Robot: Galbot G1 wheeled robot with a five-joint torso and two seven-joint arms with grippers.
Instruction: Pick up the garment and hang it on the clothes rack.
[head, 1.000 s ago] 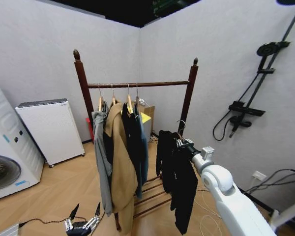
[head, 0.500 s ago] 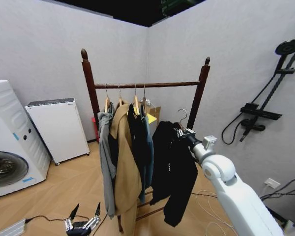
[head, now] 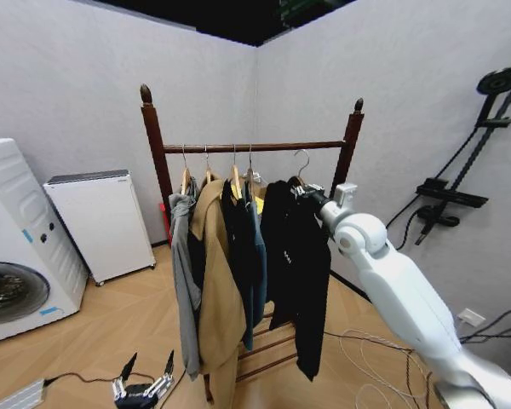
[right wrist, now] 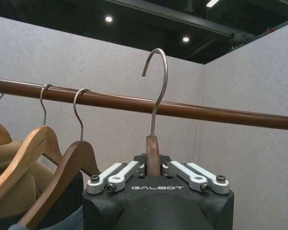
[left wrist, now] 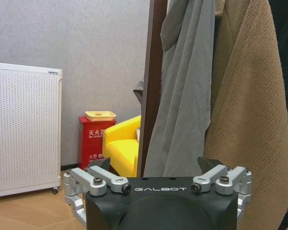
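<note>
— Cloth hung limp and long, so I judged the garment point(head: 296, 256) soft and fairly heavy, best carried by its hanger's rigid neck. My right gripper point(right wrist: 153, 168) was clamped on that wooden neck, just under the metal hook point(right wrist: 156, 86).

— Where was the coat?

— Up beside the clothes rack point(head: 255, 146), its hook raised level with the bar and, I judged, not yet over it (the right wrist view put the bar behind the hook).

— And the counts?

— One rack with two knobbed posts and one bar; four garments hanging there, including the tan coat point(head: 215, 281), plus my black one. My left gripper point(left wrist: 158, 178) sat low near the floor, fingers spread and empty.
</note>
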